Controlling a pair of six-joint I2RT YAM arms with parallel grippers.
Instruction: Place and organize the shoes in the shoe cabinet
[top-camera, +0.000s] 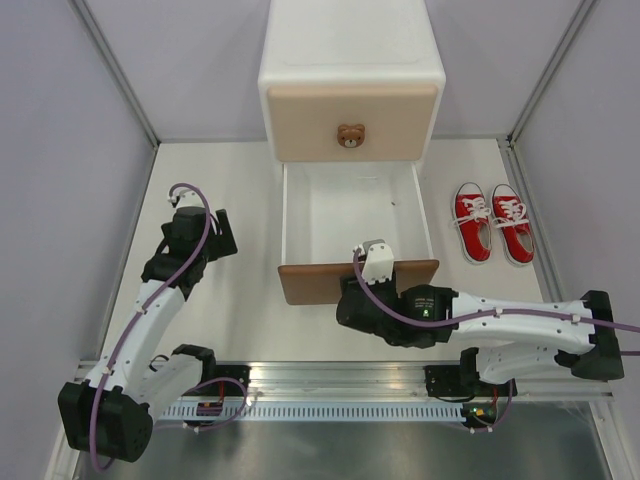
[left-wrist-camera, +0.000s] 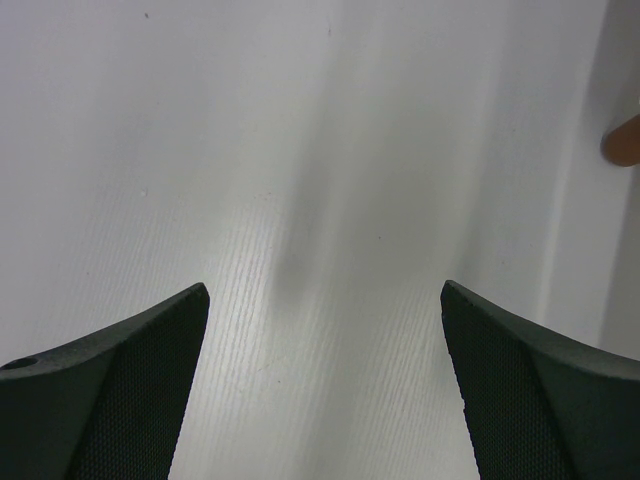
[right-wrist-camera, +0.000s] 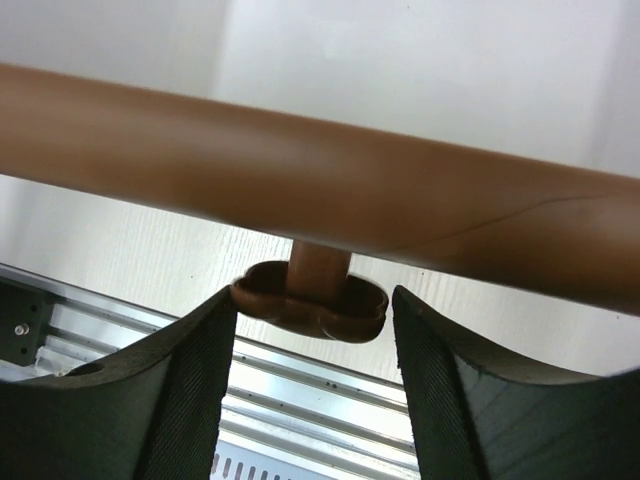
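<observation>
The white shoe cabinet (top-camera: 350, 60) stands at the back, its beige upper drawer shut, with a bear knob (top-camera: 351, 136). Its lower drawer (top-camera: 350, 215) is pulled out towards me and holds nothing. My right gripper (top-camera: 366, 290) is at the drawer's brown front (top-camera: 320, 284). In the right wrist view the gripper (right-wrist-camera: 315, 300) straddles the brown knob (right-wrist-camera: 312, 308); the left finger touches it and a thin gap shows at the right finger. The red shoes (top-camera: 493, 222) lie side by side to the right of the drawer. The orange shoes are out of view. My left gripper (top-camera: 215, 235) is open and empty over the bare table (left-wrist-camera: 325, 300).
Grey side walls close in the white table on the left and right. A metal rail (top-camera: 330, 385) runs along the near edge by the arm bases. A brown rounded corner (left-wrist-camera: 625, 140) shows at the right edge of the left wrist view.
</observation>
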